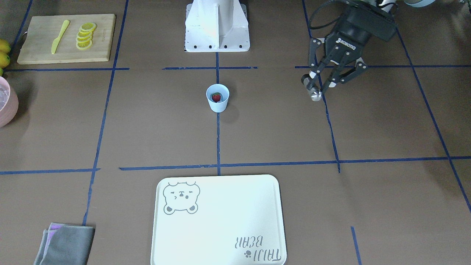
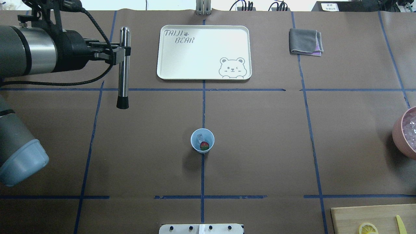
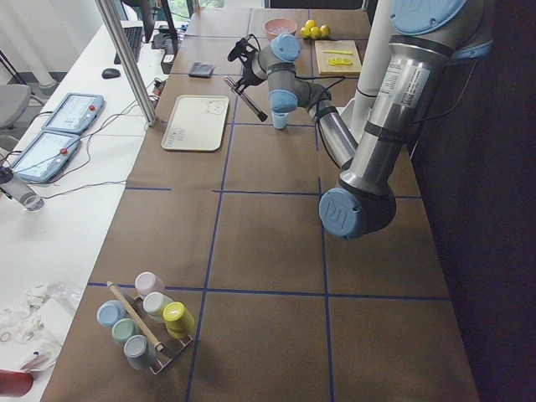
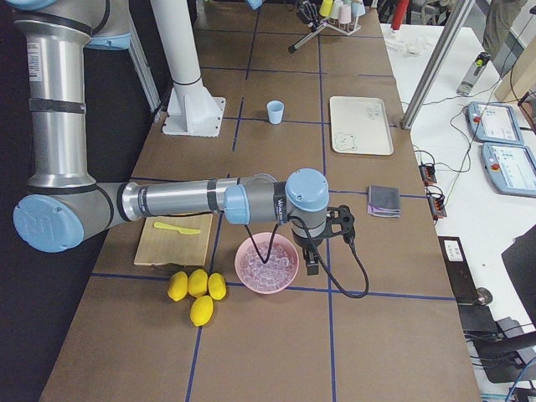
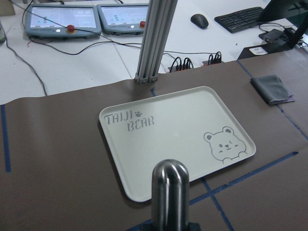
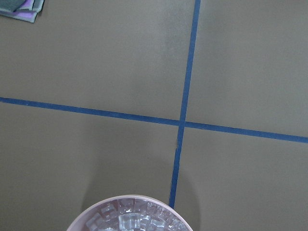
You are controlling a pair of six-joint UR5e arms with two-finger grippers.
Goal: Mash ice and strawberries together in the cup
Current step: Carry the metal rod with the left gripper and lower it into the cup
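Note:
The light-blue cup [image 2: 196, 143] stands upright at the table's middle on the blue tape line. Inside it lie a red strawberry [image 2: 204, 146] and a pale chunk of ice [image 2: 200, 136]; the strawberry [image 1: 216, 97] also shows in the front view. My left gripper [image 2: 121, 52] is far off to the cup's left, shut on a steel muddler [image 2: 123, 68] with a black tip, held tilted above the table. The right gripper [image 4: 322, 243] hovers beside a pink bowl; it is open.
The pink bowl [image 2: 397, 130] full of ice [image 6: 130, 221] sits at the right edge. A cream bear tray [image 2: 204, 52] lies beyond the cup, with a folded grey cloth [image 2: 305, 41] to its right. A cutting board [image 1: 66, 51] carries lemon slices and a yellow knife.

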